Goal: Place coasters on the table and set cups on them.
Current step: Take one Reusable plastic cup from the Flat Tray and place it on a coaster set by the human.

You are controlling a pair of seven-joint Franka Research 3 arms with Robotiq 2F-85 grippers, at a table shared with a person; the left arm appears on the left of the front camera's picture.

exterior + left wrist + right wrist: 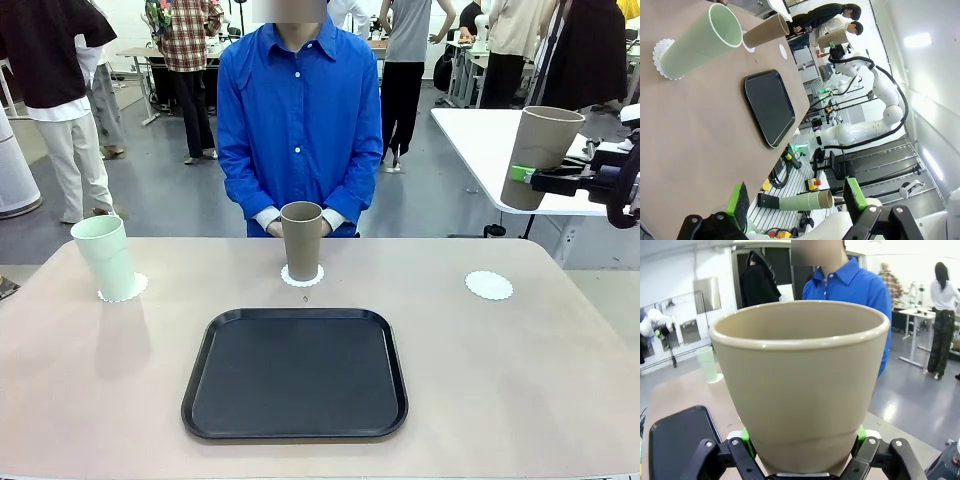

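The black tray [295, 373] is lying flat at the near middle of the beige table [520, 380], and everything else is sitting or hanging beyond it. Past the tray's far edge, on the middle line, a tan cup [301, 240] is standing upright on a white coaster [302, 276]. Beyond the tray's far left corner, the mint green cup [105, 256] is standing on another coaster [124, 289], leaning slightly. Beyond the tray's far right corner, a third coaster [489, 285] is lying bare, well apart from both cups.

Above and to the right of that bare coaster, off past the table's right edge, the right gripper [521, 174] is holding the second tan cup [538, 156] in the air, slightly tilted. In the right wrist view its green pads [745, 436] are pressing against the lower wall of this cup [801, 385] from both sides, so the jaws are clamped on it, mouth up.

In the left wrist view the left gripper [796, 201] is hanging off the near side of the table from the tray [768, 106], its green-padded fingers [854, 193] standing apart with nothing between them.

Behind the middle cup, at the table's far side, a person in a blue shirt [298, 120] is standing with hands [275, 228] together just beyond the cup.
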